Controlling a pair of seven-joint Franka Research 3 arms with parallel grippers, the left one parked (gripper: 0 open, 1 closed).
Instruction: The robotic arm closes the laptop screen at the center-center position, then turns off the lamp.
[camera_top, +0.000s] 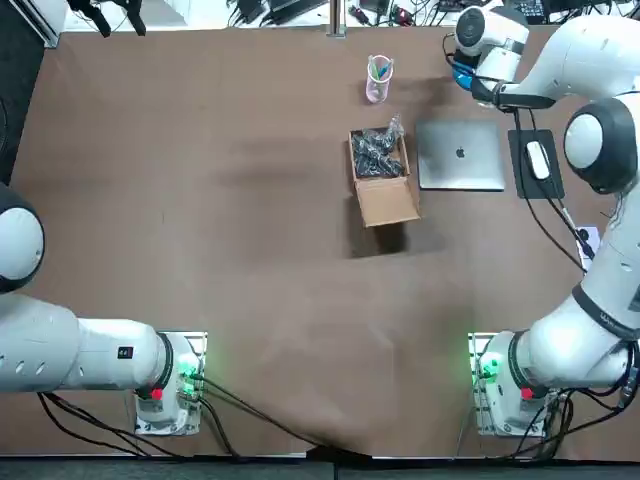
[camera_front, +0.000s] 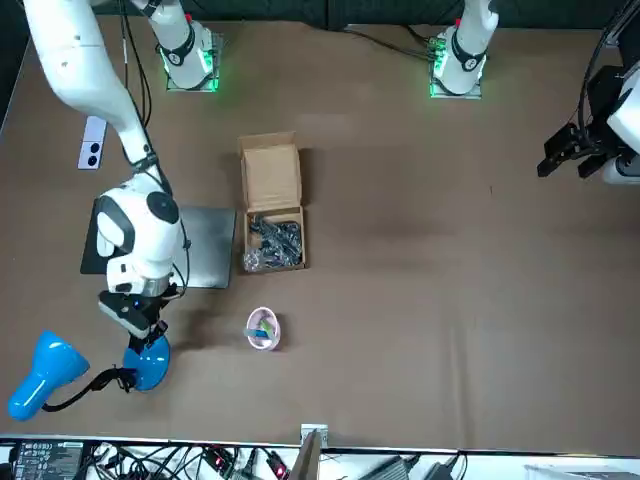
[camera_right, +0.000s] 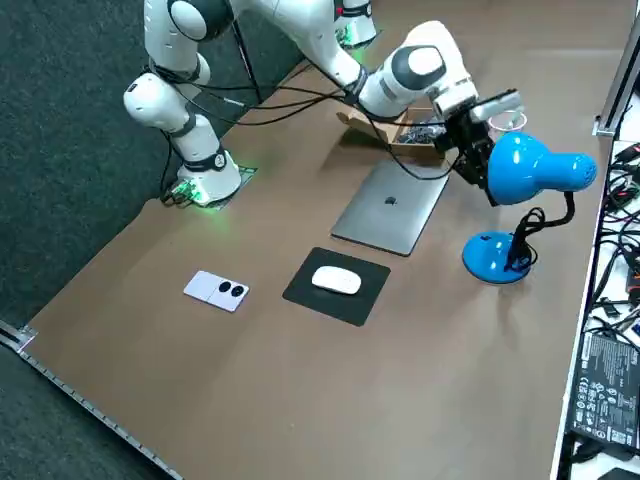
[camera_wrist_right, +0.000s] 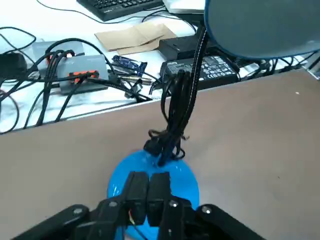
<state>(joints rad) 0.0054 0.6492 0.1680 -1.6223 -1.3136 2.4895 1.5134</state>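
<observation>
The silver laptop (camera_top: 460, 155) lies shut and flat on the brown table, also seen in the front view (camera_front: 205, 258) and the right side view (camera_right: 390, 205). Just beyond it stands the blue lamp: round base (camera_front: 150, 365) (camera_right: 495, 258) (camera_wrist_right: 185, 182), black gooseneck (camera_wrist_right: 180, 110), and blue head (camera_right: 535, 170) (camera_front: 40, 375). My right gripper (camera_wrist_right: 147, 192) hangs directly over the lamp base, its two black fingers pressed together with their tips at the base's top. From across the table the gripper (camera_front: 140, 322) points down at the base. Whether the lamp is lit cannot be told.
A cardboard box (camera_top: 382, 178) with black parts stands left of the laptop, and a pink cup (camera_top: 378, 80) behind it. A white mouse (camera_right: 336, 281) rests on a black pad, with a white card (camera_right: 216, 290) nearer the table's edge. Cables and electronics (camera_wrist_right: 75, 75) crowd the far edge.
</observation>
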